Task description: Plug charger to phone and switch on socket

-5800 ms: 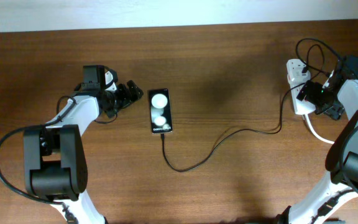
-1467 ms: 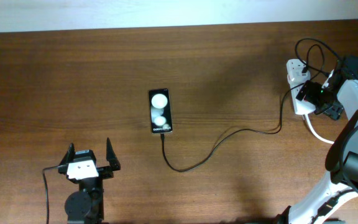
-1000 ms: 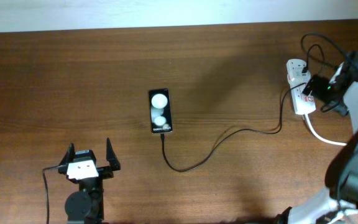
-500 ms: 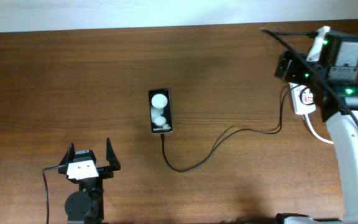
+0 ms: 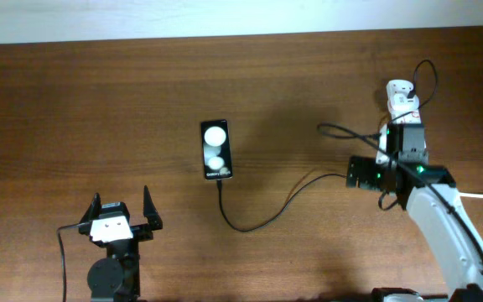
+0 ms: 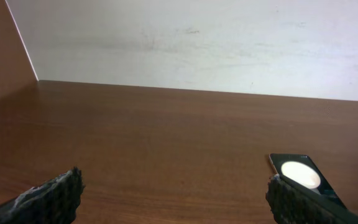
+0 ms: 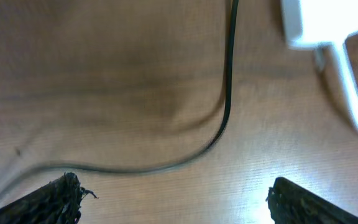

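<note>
Jaws wide and empty, the right gripper (image 5: 357, 172) has left the socket (image 5: 399, 104); the charger (image 5: 283, 201) sits in the phone (image 5: 216, 150), so the task looks finished.

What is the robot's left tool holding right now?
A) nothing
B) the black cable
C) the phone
A: the left tool is open with nothing between its fingers, and it sits apart from both the phone and the cable.

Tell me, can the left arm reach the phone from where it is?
Probably yes. The left gripper is open, and only bare table lies between it and the phone. The charger curves off to the right, out of the way.
</note>
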Tool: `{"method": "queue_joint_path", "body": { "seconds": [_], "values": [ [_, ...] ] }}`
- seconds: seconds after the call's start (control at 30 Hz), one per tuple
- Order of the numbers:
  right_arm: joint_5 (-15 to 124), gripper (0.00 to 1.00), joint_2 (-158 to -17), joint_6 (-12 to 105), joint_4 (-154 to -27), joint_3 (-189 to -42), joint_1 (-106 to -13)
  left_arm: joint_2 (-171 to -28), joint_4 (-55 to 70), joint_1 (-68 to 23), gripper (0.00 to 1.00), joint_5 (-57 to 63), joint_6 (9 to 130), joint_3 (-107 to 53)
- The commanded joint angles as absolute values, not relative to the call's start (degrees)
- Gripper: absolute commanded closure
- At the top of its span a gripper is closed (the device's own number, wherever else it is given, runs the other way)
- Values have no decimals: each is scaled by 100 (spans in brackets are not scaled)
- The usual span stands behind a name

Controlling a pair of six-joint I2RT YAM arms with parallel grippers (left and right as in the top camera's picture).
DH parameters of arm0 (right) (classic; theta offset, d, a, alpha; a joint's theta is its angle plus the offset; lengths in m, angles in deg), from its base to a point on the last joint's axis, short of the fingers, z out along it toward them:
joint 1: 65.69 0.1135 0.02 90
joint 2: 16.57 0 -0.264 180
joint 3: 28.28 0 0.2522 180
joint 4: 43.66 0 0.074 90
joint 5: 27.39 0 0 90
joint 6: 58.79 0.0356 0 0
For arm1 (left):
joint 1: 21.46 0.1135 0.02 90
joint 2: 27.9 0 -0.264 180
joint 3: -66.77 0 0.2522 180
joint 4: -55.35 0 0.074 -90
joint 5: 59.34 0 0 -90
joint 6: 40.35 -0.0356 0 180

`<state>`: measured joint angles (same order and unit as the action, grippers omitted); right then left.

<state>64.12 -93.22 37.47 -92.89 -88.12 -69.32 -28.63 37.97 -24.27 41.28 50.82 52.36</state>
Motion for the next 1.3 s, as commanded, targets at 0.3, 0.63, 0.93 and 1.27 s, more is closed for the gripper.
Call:
{"method": "queue_joint_path", "body": {
  "seconds": [0.3, 0.63, 0.93, 1.27],
  "values": [
    [5958, 1, -8930, 3765, -7595, -7532, -6906, -2819, 3786, -2390, 1, 4228, 5137, 5254],
    [5958, 1, -8675, 3763, -6981, -6963, -6906, -2819, 3786, -2392, 1, 4228, 5137, 5254],
    [5829, 1, -8185, 3763, -5199, -6076, -6906, -2819, 3786, -2392, 1, 4228, 5137, 5251],
    [5829, 1, -7687, 3763, -4607, -5245, -6906, -2819, 3786, -2392, 1, 4228, 5137, 5254]
  ]
}}
